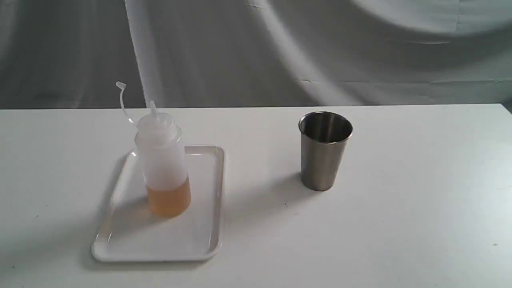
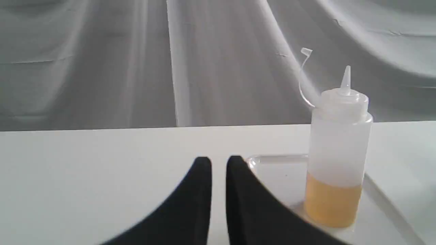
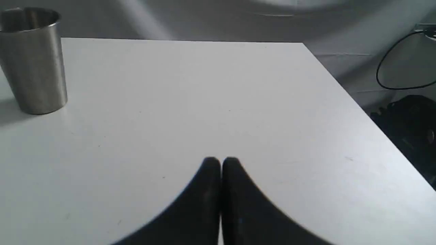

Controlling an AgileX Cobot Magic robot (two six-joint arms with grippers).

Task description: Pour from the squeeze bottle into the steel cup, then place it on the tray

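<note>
The squeeze bottle (image 1: pixel 164 168) stands upright on the white tray (image 1: pixel 188 236) at the left of the table, amber liquid filling its bottom third and its cap strap curling up. The steel cup (image 1: pixel 324 154) stands upright to the right, apart from the tray. Neither gripper shows in the exterior view. In the left wrist view my left gripper (image 2: pixel 218 163) is empty, its fingers almost together with a thin gap, short of the bottle (image 2: pixel 337 153) and the tray (image 2: pixel 272 170). My right gripper (image 3: pixel 221 162) is shut and empty, well away from the cup (image 3: pixel 32 64).
The white table (image 1: pixel 420 200) ends at a back edge in front of a grey cloth backdrop (image 1: pixel 280 48). Past the table's right edge, the right wrist view shows a black cable (image 3: pixel 395 75) and dark gear (image 3: pixel 412 126).
</note>
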